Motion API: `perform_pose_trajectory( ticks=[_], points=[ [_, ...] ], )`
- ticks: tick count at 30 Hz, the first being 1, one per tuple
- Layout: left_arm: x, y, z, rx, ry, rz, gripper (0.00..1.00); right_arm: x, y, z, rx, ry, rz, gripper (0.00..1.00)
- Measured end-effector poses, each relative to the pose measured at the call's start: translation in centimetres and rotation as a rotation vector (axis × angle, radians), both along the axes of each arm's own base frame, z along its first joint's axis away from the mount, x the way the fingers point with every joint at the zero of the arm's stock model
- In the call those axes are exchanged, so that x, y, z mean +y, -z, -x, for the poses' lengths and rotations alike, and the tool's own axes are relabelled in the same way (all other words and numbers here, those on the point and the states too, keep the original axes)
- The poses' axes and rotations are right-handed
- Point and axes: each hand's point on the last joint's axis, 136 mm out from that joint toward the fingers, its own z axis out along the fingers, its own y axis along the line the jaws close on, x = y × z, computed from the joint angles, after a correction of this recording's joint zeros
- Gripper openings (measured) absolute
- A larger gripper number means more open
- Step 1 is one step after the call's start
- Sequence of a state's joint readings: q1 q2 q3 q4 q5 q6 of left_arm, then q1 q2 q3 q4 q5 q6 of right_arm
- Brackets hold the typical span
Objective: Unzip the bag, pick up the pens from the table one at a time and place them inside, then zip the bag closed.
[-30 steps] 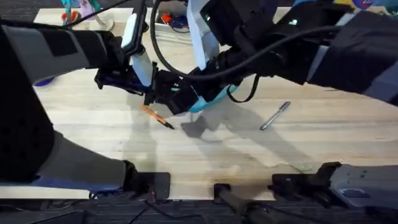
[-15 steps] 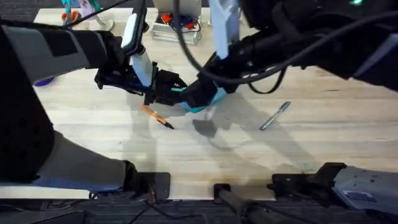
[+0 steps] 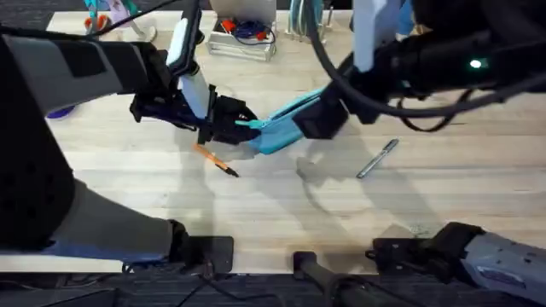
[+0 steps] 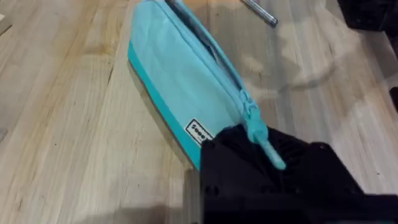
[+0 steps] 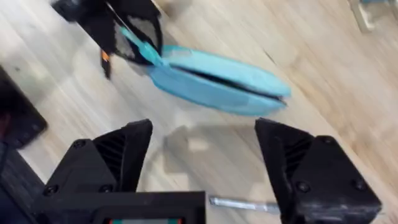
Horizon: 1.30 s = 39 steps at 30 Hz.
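- The bag (image 3: 286, 128) is lying on the table (image 3: 273, 205) near its middle, slanting from near-left to far-right; its zipper is standing open along most of the top, a dark slit showing in the right wrist view (image 5: 217, 78).
- Your left gripper (image 3: 232, 121) is pinching the bag's left end, jaws closed on the fabric by the zipper tab (image 4: 264, 144); if that grip slips, the bag is likely turning or sliding when a pen goes in.
- Your right gripper (image 5: 202, 168) is hovering above the table just right of the bag, jaws wide apart and holding nothing.
- The slit is looking narrow, so a pen lowered at an angle could be catching on the zipper edge and dropping beside the bag.
- The orange pen (image 3: 215, 160) is lying just near-left of the bag, under your left arm; reaching for it with the right arm is risking a bump between the arms.
- The silver pen (image 3: 378, 159) is lying well clear to the right, nothing blocking it.
- Clutter along the far edge is standing well apart from the work.
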<state>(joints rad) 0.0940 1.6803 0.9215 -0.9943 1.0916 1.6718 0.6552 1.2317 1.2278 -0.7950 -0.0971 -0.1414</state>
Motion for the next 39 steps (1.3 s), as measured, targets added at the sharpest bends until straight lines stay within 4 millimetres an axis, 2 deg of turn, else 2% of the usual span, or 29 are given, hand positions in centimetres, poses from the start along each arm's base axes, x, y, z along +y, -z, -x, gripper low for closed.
perform_pose_trajectory(
  ticks=[3,6,8,9,11,12,13,30,39],
  points=[
    [0.0,0.0,0.0,-0.001,0.0,0.0,0.057,-1.6,0.2,0.6,0.002,0.027,0.055,0.998],
    [0.0,0.0,0.0,0.0,0.0,0.0,0.187,-2.8,0.6,1.0,0.007,0.049,0.108,0.998],
    [0.0,0.0,0.0,0.001,0.0,-0.001,0.349,-3.4,0.8,1.0,0.006,0.061,0.136,0.998],
    [0.0,0.0,0.0,0.0,0.0,-0.001,0.479,-3.5,0.9,1.0,0.005,0.066,0.144,0.998],
    [0.0,0.0,0.0,0.002,0.0,-0.002,0.819,-3.7,0.9,0.8,-0.003,0.072,0.153,0.998],
    [0.0,0.1,0.0,0.004,-0.001,-0.002,0.944,-3.8,0.9,0.8,-0.006,0.075,0.157,0.998],
    [0.0,0.1,0.0,0.003,-0.001,-0.003,0.978,-3.8,0.9,0.7,-0.008,0.077,0.16,0.998],
    [0.0,0.1,0.1,0.007,-0.001,-0.003,0.995,-4.0,0.8,0.5,-0.031,0.059,0.18,0.998],
    [-0.1,-0.3,1.5,0.101,-0.002,0.005,0.995,-4.9,0.9,-0.1,0.0,0.151,0.154,0.998]
  ],
)
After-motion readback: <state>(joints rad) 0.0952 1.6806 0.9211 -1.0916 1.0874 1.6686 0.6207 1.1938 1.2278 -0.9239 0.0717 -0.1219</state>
